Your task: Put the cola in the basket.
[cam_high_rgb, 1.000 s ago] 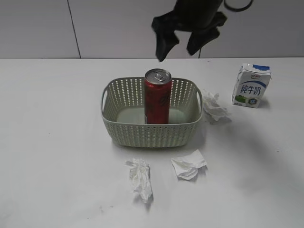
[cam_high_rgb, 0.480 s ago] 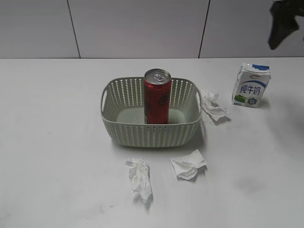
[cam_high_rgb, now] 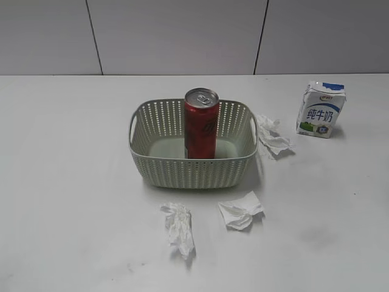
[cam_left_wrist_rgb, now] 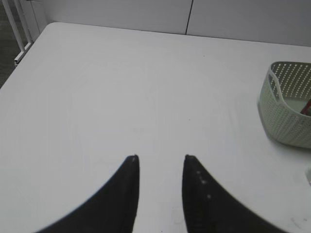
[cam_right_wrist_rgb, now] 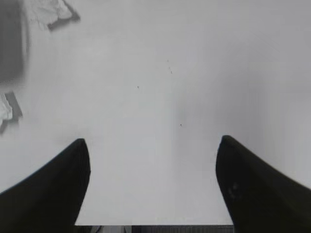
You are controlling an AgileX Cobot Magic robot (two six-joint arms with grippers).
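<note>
Tall slim red metal cola can upright inside pale green perforated plastic basket, near its middle, on white counter. White-and-blue milk carton well right of basket; crumpled white tissues around basket. Left end effector slightly open, empty, left of basket. Right end effector wide open, empty, over bare counter.

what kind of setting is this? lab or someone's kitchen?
Most likely a lab test bench, not a kitchen: a bare white table against plain panel walls, with staged props only, namely a cola can in a basket, a milk carton and crumpled tissues.
</note>
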